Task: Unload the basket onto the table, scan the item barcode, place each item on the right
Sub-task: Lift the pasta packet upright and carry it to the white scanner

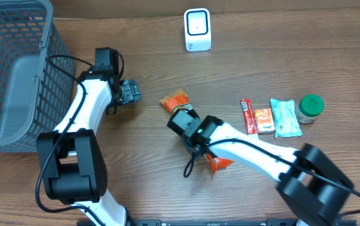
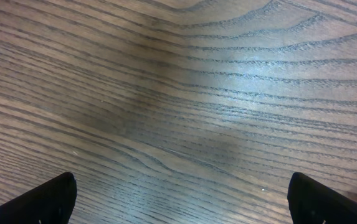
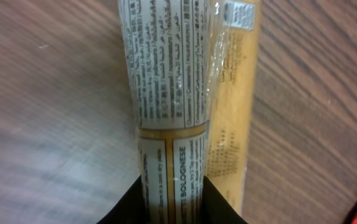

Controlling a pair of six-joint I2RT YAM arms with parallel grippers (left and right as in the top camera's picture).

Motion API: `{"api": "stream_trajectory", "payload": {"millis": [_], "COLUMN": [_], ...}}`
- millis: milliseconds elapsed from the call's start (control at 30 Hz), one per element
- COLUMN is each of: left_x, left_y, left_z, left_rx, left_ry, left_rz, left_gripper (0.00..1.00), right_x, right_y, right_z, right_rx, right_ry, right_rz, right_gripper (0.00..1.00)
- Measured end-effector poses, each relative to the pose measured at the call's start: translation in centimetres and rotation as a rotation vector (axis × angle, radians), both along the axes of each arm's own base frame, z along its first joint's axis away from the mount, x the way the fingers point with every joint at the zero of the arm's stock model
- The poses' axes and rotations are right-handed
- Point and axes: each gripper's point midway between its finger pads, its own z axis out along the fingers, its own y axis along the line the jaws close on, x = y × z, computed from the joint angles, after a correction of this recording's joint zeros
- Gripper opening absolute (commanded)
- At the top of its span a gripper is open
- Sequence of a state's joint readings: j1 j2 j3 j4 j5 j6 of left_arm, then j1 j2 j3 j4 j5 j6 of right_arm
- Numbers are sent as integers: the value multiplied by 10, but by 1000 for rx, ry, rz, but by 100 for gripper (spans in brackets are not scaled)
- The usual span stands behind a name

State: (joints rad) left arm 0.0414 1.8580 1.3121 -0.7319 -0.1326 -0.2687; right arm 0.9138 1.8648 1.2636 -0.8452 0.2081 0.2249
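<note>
The item is an orange packet (image 1: 174,100) lying on the wooden table, near the centre. In the right wrist view it is a rolled packet (image 3: 178,87) with a grey printed panel and an orange-yellow side. My right gripper (image 3: 174,200) is shut on its middle, with a black finger pressed on each side. From overhead, the right gripper (image 1: 183,119) sits right over the packet. I can make out a barcode on it. The white scanner (image 1: 197,29) stands at the back centre. My left gripper (image 1: 129,92) is open above bare wood, with its fingertips (image 2: 50,198) wide apart.
A grey wire basket (image 1: 10,69) fills the back left corner. To the right lie a red stick pack (image 1: 248,116), a small orange pack (image 1: 263,119), a teal pack (image 1: 284,117) and a green-lidded jar (image 1: 310,108).
</note>
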Motion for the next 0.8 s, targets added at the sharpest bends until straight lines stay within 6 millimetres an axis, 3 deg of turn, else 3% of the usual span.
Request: {"api": "stream_trajectory", "payload": {"millis": [267,600,800], "left_x": [0,0,0], "left_y": [0,0,0], "left_z": [0,0,0], "left_rx": [0,0,0], "left_ry": [0,0,0], "left_rz": [0,0,0], "left_gripper": [100,100,100], "right_x": [-2,4,11], "right_y": [-3,-11,5], "right_z": [57,69,97], "right_rx": [203,406,689], "right_ry": [30,210,324], "right_rz": [-39,-116,-25], "right_gripper": [4,4,4]}}
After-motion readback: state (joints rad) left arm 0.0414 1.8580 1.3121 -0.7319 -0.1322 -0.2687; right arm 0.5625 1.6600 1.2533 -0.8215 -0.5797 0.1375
